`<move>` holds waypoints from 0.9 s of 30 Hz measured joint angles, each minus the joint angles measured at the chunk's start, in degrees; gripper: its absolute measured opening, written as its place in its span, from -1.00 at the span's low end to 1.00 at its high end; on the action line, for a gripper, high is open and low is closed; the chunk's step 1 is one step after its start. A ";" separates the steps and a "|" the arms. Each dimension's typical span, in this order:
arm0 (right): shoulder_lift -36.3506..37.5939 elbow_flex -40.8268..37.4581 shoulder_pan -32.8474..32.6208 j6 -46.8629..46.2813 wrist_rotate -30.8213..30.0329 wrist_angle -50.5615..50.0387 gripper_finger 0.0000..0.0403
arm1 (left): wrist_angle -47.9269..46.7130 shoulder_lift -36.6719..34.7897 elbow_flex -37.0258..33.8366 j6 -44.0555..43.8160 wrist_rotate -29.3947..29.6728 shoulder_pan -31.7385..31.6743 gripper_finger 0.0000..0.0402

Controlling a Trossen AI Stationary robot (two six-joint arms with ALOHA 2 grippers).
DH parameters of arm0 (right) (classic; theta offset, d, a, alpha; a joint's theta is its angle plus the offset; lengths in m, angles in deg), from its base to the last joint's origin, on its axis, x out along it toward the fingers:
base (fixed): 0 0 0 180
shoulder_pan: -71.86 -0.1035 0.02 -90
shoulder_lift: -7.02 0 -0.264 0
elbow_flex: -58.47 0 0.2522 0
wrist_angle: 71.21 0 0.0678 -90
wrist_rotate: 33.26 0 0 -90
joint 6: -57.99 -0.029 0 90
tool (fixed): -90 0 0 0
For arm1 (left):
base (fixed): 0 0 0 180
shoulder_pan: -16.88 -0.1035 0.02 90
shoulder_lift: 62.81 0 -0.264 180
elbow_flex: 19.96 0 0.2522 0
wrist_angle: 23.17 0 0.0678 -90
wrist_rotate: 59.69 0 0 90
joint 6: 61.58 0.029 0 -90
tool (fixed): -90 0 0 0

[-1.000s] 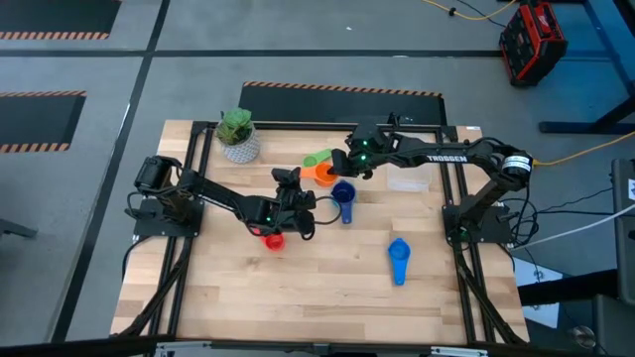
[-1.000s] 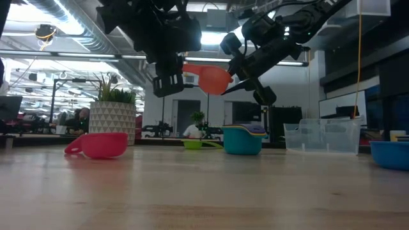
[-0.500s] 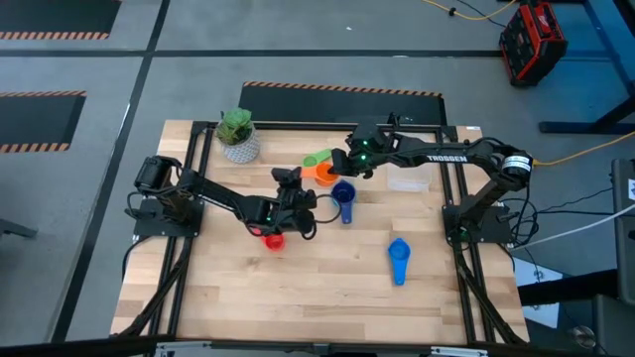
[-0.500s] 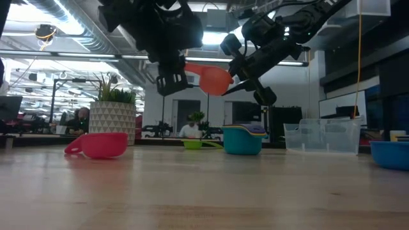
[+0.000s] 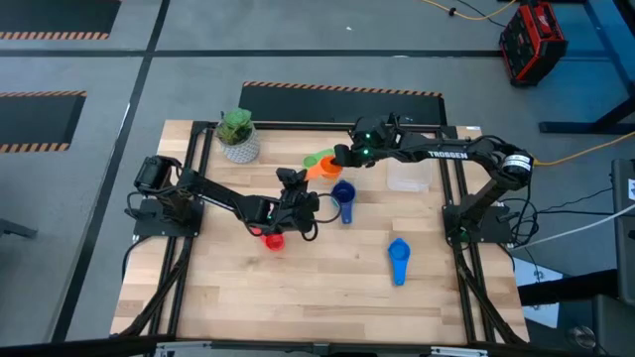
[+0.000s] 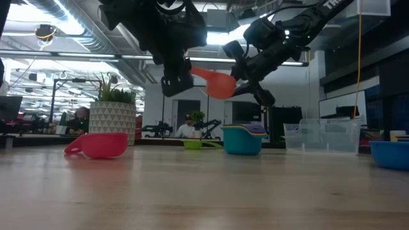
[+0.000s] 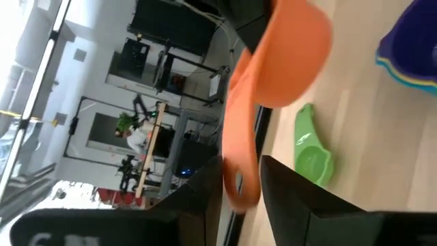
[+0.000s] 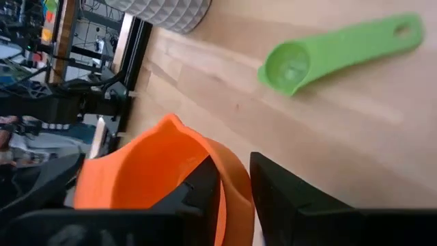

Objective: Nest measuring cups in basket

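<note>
An orange measuring cup (image 6: pixel 220 85) hangs in the air over the middle of the table, with my right gripper (image 8: pixel 235 198) shut on its bowl. My left gripper (image 7: pixel 240 205) is open, its fingers standing on either side of the cup's flat handle (image 7: pixel 239 157) near its free end. I cannot tell whether they touch it. On the table rest a stack of nested cups (image 5: pixel 343 195), a green cup (image 8: pixel 328 51), a red cup (image 6: pixel 99 145) and a blue cup (image 5: pixel 398 260). The clear basket (image 5: pixel 409 177) stands at the back right. My right gripper holds the orange cup by the bowl's rim (image 8: pixel 229 184), one finger inside the bowl and one outside. The fingers come slanting down from the table's right. The cup is lifted clear and tilted, with the handle end (image 6: pixel 192 70) higher than the bowl.
A green plant in a white pot (image 5: pixel 238 134) stands at the back left. The front half of the wooden table (image 5: pixel 327 297) holds only the blue cup and the red cup. A room with desks and a person shows beyond the far edge.
My right gripper has rolled and shifted a little toward the table's back with the orange cup. The cup has tipped, its bowl now lower than its handle. My left gripper has turned at the wrist without leaving its place.
</note>
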 joint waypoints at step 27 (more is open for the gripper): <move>0.02 0.00 6.48 44.24 14.87 -7.53 -0.59 | 0.94 0.00 0.00 -4.28 -27.27 0.02 -0.53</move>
